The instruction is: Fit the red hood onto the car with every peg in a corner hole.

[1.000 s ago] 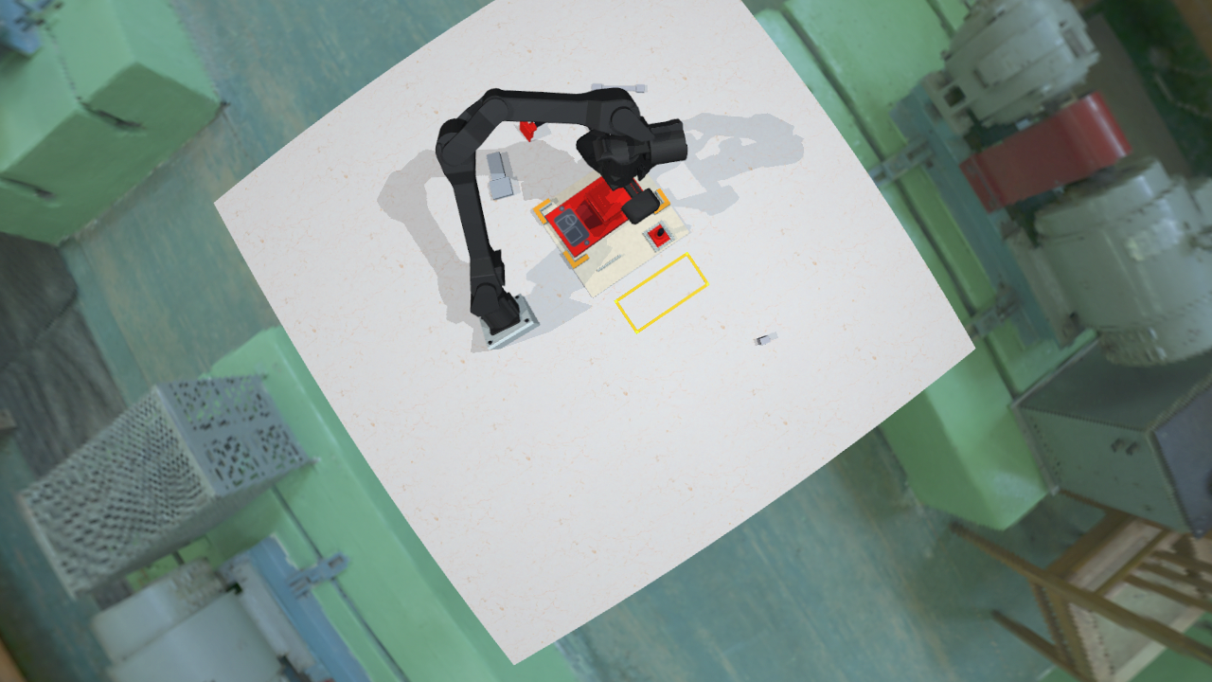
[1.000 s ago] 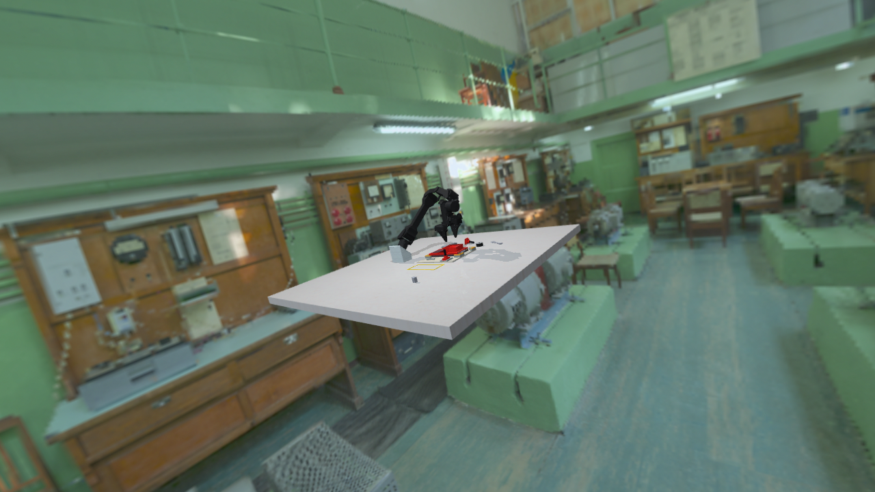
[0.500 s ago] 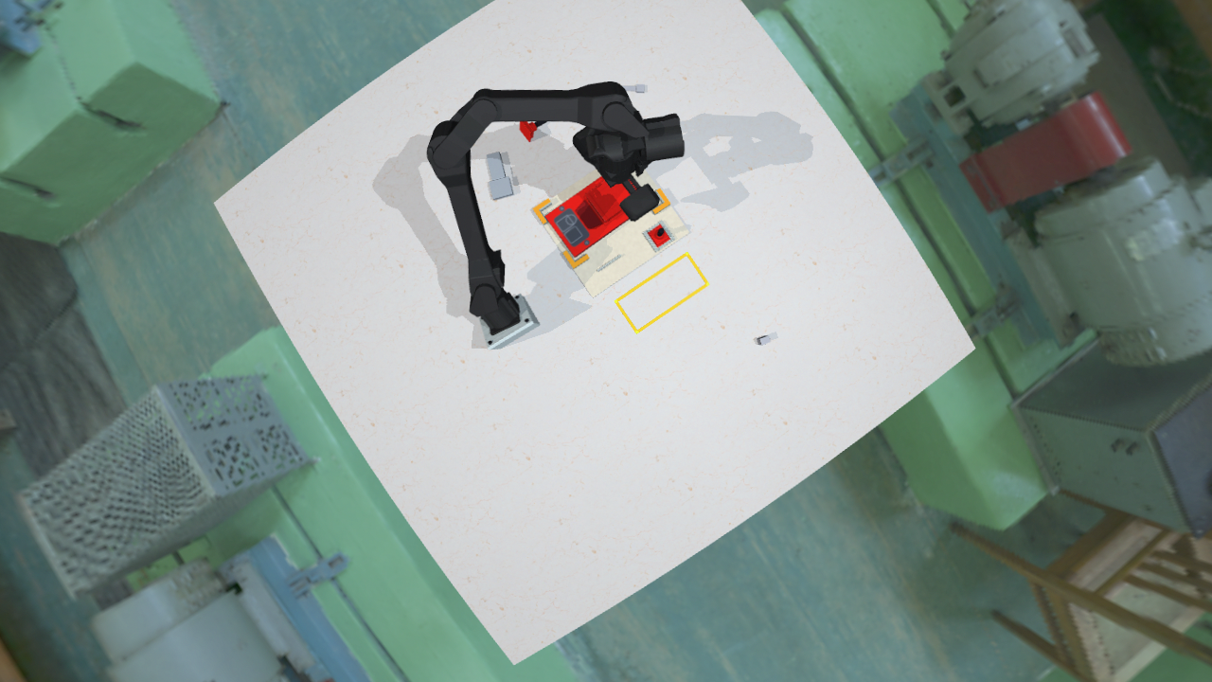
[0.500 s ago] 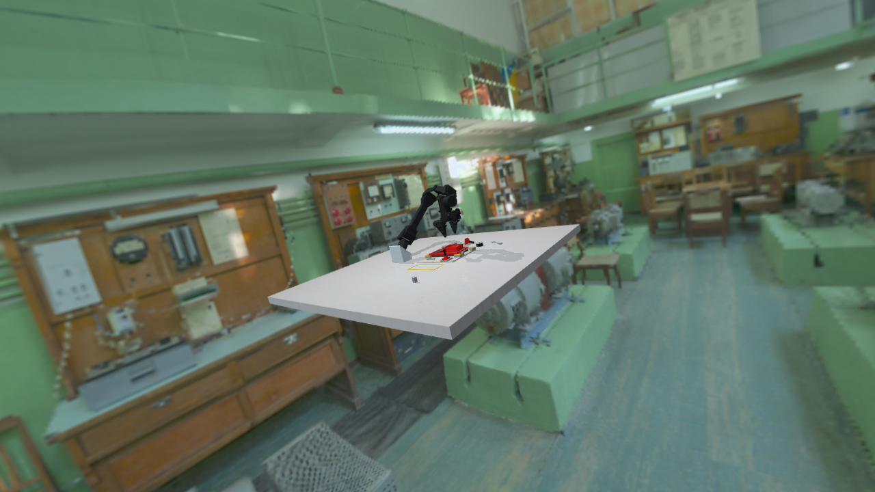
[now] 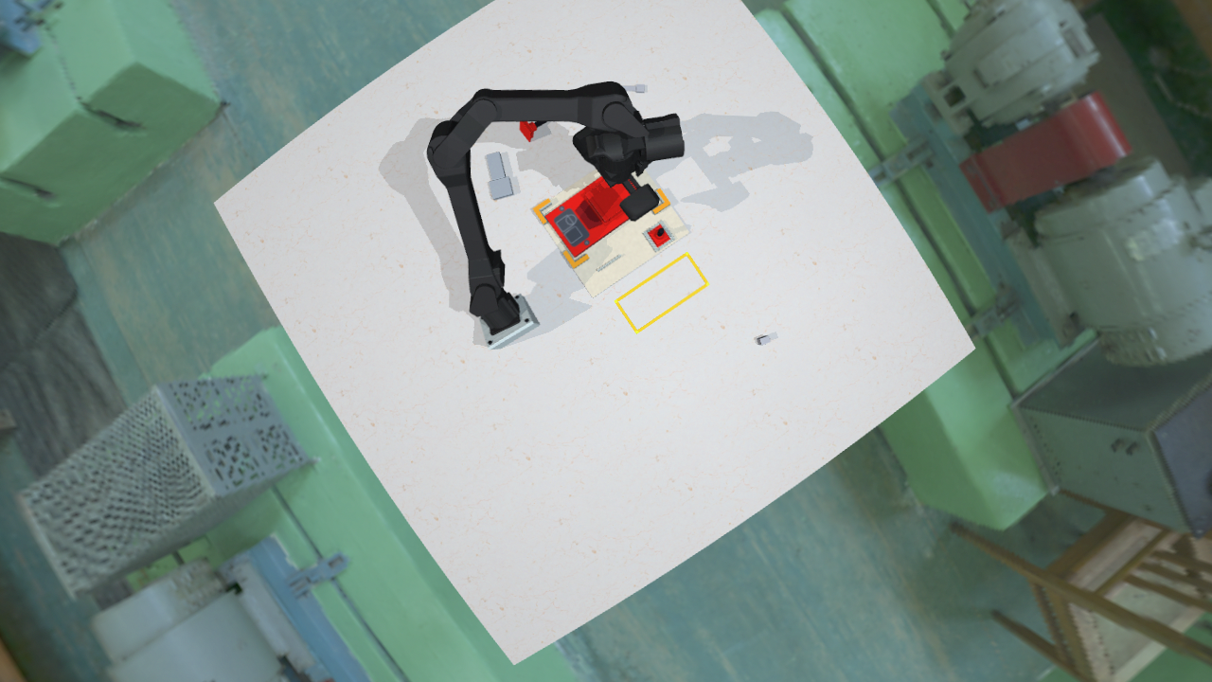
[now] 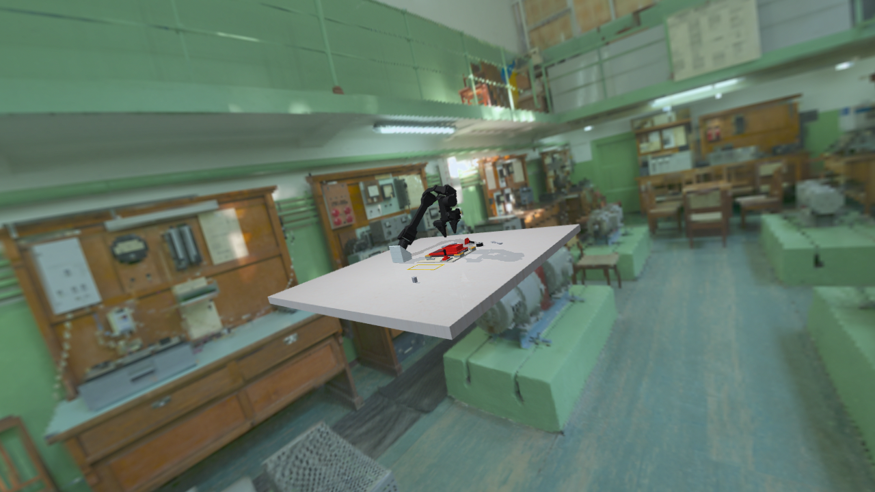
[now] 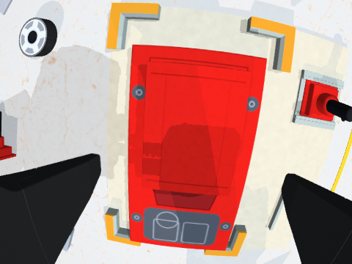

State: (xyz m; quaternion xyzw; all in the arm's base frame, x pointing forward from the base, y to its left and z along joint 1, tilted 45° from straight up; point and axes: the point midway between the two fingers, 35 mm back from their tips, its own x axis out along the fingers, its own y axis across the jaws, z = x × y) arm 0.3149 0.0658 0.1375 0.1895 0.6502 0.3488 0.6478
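Black claw [image 7: 191, 230] spread wide and released above the red hood shell [image 7: 196, 127], which sits on the car chassis inside the jig.

In the wrist view the hood lies between the 4 orange corner brackets [image 7: 132, 22] of the cream jig plate [image 7: 279, 152], with a grey peg tip showing in each of its 4 corner holes [image 7: 139, 92]; both black fingers stand well apart from its sides. Around it: a white-and-black wheel [image 7: 34, 37] to the upper left, a red block with a black knob [image 7: 320, 100] in a grey holder on the right of the jig plate, a yellow outlined rectangle [image 5: 661, 292], a grey block, a thin grey bar, and a small grey piece [image 5: 766, 338] well apart.
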